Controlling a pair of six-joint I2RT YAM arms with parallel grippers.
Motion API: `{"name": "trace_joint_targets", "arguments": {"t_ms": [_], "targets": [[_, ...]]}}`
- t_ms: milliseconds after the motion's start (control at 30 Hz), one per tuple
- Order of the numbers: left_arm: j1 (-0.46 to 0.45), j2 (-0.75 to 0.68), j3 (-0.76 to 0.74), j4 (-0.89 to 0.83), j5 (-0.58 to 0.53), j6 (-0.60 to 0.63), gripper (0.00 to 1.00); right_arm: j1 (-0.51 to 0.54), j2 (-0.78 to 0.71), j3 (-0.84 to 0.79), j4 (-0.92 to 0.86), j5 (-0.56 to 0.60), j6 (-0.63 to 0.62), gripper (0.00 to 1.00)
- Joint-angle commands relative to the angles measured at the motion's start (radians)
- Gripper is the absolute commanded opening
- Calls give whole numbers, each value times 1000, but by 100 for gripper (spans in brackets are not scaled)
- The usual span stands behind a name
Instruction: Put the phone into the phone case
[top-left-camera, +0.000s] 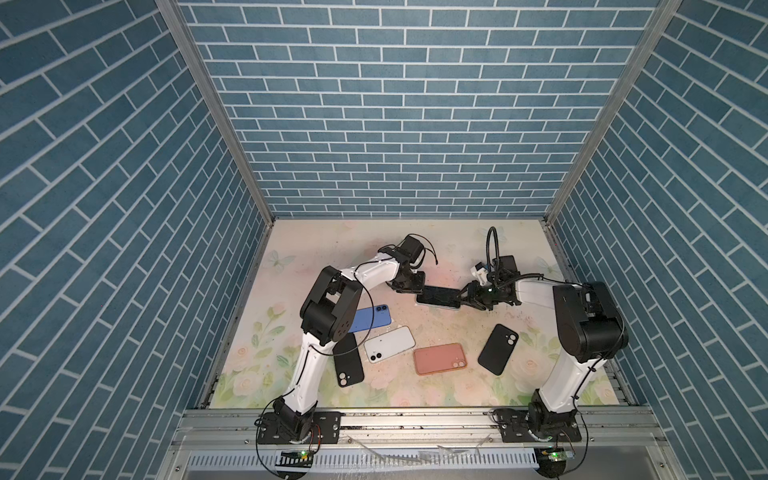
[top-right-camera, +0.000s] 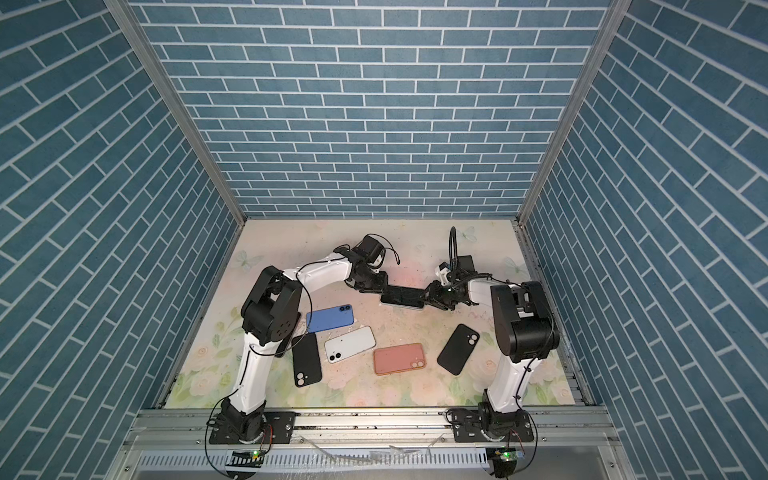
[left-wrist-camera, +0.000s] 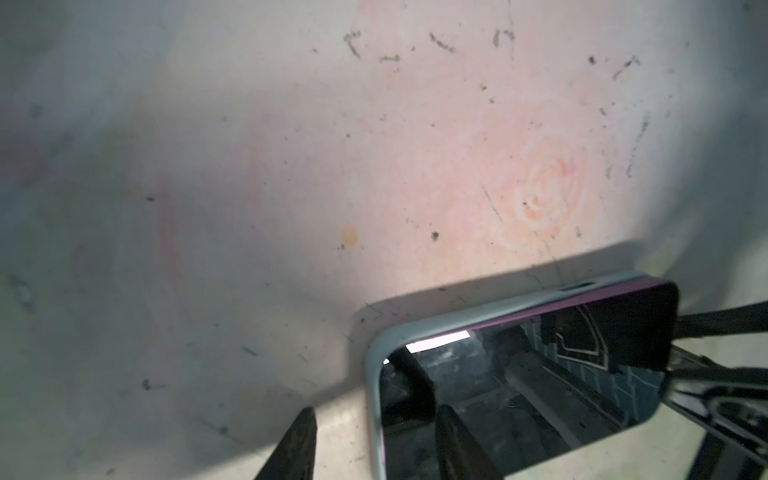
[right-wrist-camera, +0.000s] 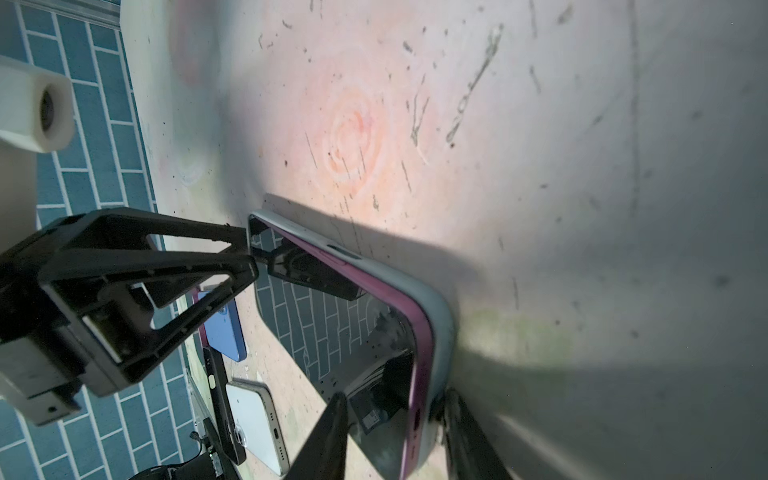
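One purple-edged phone (right-wrist-camera: 345, 332), in all views.

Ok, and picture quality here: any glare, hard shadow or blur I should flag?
Left wrist view: the glossy black screen of the purple-edged phone mirrors a bright light strip, and the floral table mat turns dim and soft off the lit patch. Right wrist view: a hard-edged shadow falls beside the phone on the mat, its screen reflecting the blue brick wall. Both top views: evenly lit, sharp.
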Motion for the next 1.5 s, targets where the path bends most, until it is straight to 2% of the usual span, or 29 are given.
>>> {"name": "trace_joint_targets", "arguments": {"t_ms": [0,133,300,433,667,1000,1200,1467], "targets": [[-7,88,3,-150,-127,44,49,8,-34,5,-20,18,-45,39],[-6,101,23,-140,-116,25,50,8,-43,-5,-22,30,-55,38],[-4,158,118,-189,-120,27,50,8,-63,-13,-29,46,-65,38],[-4,187,152,-222,-137,37,47,8,-72,-13,-41,53,-73,38],[-6,164,94,-220,-141,51,39,8,-78,0,-51,64,-76,39],[-7,123,-7,-162,-116,34,38,8,-84,19,-69,89,-73,39],[-7,143,6,-169,-118,33,38,8,-101,22,-84,103,-72,39],[-8,176,71,-269,-162,70,35,7,-140,18,-92,129,-57,39]]}}
